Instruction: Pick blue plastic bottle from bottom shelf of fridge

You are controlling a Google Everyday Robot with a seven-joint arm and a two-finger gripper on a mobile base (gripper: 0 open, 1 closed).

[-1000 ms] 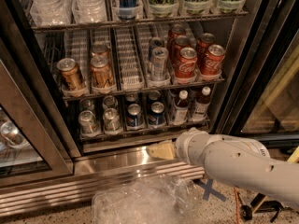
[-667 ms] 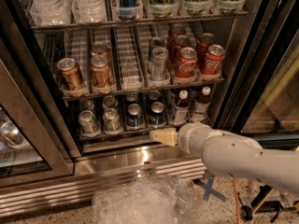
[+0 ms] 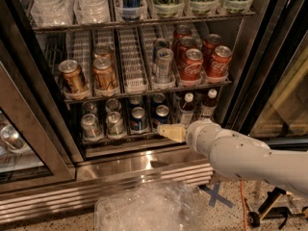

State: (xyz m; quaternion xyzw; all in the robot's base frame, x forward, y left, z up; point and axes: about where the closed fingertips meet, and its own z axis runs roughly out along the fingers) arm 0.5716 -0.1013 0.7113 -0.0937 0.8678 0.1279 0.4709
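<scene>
Cream-coloured and wedge-shaped, the gripper [image 3: 164, 131] sits at the end of a thick white robot arm [image 3: 240, 155]. The arm enters from the lower right and is cut off by the picture's edge. The gripper hangs just left of and below the slim blue plastic bottle [image 3: 186, 110] with a round white cap and dark contents, near the front edge of the wire bottom shelf [image 3: 120, 139]. Whether it touches the bottle cannot be told, but it is spread open, though it reads as one solid shape.

The bottle stands upright toward the right end of that shelf, inside the tall dark-framed fridge [image 3: 250, 57]. Its base is hidden behind the arm's rounded wrist, and its pale label is too blurred to read. Just right of the bottle and slightly behind it stands a second white-capped dark bottle [image 3: 208, 105], its lower part also covered by the arm.

Left of the bottle are two blue cans [image 3: 138, 120], then two silver cans [image 3: 90, 125]; more cans behind them are lost in shadow. Above the bottle, on the higher rack, stand red Coca-Cola cans [image 3: 191, 64]. Below the bottle, past the steel base, a crumpled clear plastic sheet [image 3: 149, 208] lies on the speckled floor, cut off by the bottom edge.
</scene>
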